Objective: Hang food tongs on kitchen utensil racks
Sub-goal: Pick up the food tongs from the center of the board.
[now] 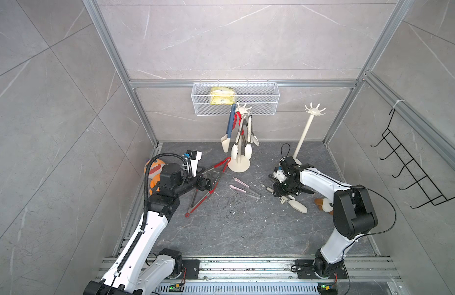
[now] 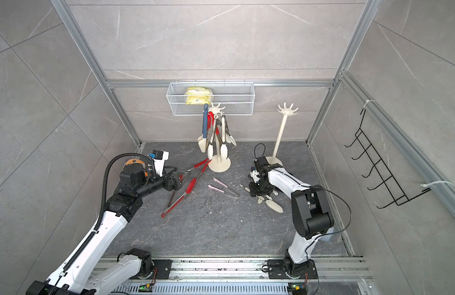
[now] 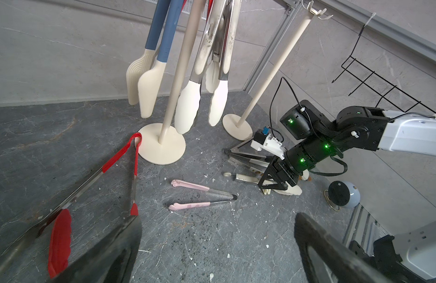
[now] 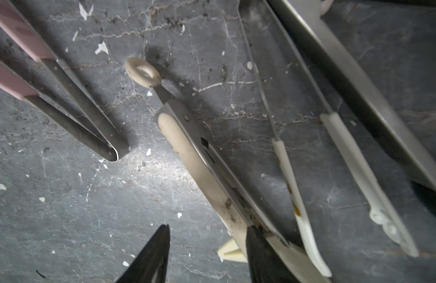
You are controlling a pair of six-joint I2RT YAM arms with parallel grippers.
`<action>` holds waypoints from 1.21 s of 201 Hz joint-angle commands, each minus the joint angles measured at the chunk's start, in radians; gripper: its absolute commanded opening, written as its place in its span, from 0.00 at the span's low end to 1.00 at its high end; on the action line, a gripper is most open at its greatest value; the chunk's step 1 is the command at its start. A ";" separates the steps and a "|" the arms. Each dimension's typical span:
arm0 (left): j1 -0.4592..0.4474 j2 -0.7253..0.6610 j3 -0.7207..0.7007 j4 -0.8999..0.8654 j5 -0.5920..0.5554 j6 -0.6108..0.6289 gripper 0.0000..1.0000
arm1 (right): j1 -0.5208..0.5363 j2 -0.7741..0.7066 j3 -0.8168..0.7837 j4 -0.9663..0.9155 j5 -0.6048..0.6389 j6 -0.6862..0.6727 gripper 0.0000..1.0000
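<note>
Far side first: an orange plush toy (image 1: 155, 168) sits behind the left arm. The left hand (image 1: 207, 184) hangs high over the bench (image 1: 234, 229), fingers spread wide with nothing between them, the red tongs (image 3: 119, 154) lying splayed on the dark stone below.

Next along, the loaded utensil rack (image 1: 243, 167) stands upright at the back. Blue-handled tongs (image 1: 231, 122) and steel cream-tipped tongs (image 1: 248, 151) dangle from its prongs.

Centre bench, the pink tongs (image 3: 190, 185) lie flat on their own.

On to the right hand (image 4: 208, 235), down at the surface with fingers partly apart. One finger touches the cream tongs (image 4: 187, 152), its mate stands clear of them, so there is no clamp. More steel tongs (image 4: 359, 88) lie just beside.

Behind it, the bare utensil rack (image 1: 308, 129) stands upright near the back corner.
</note>
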 commanded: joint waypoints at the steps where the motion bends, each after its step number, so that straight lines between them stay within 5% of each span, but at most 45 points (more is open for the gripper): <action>1: -0.005 -0.033 -0.008 0.003 -0.020 -0.021 1.00 | 0.008 0.042 0.036 -0.021 0.030 -0.040 0.49; 140: -0.007 -0.050 -0.024 -0.017 -0.037 -0.026 1.00 | 0.037 0.151 0.087 -0.021 0.075 -0.098 0.41; 243: -0.007 -0.061 -0.016 -0.040 -0.038 -0.015 1.00 | 0.044 0.189 0.133 -0.011 0.093 -0.119 0.19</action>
